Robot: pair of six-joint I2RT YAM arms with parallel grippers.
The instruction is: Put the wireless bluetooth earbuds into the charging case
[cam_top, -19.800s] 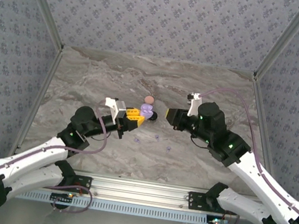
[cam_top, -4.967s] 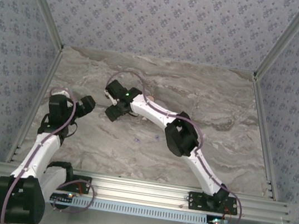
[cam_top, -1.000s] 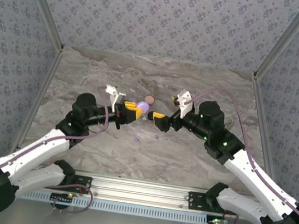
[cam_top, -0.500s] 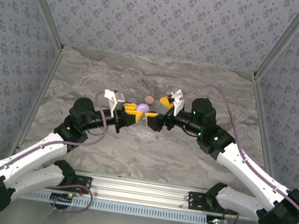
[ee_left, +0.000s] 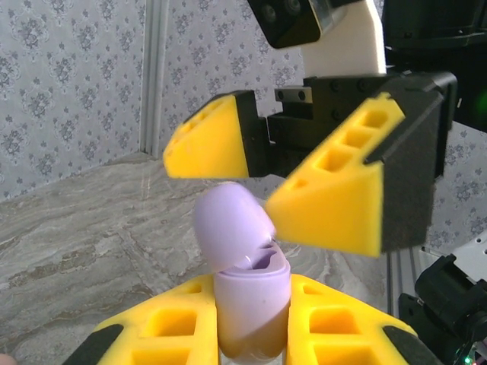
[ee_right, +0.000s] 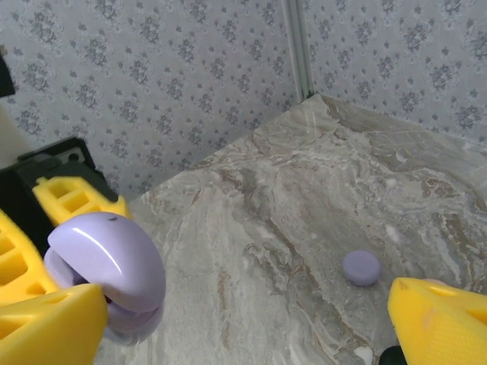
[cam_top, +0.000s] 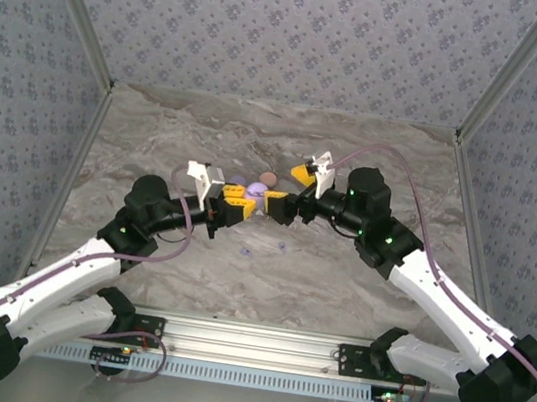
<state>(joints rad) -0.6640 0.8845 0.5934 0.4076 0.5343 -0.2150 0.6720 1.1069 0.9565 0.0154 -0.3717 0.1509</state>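
Charging case (ee_left: pixel 251 300), glossy lavender egg, in grip of left tool (cam_top: pixel 238 202); right tool (cam_top: pixel 288 190) agape.

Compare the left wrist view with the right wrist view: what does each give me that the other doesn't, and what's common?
Left wrist: the right pincer seen head-on, its yellow fingers spread open on either side of the raised lid, black body behind them.
Right wrist: a small lavender round object lying apart on the grey marble table.
Both: the lavender round charging case, lid hinged open, clamped in the left pincer.
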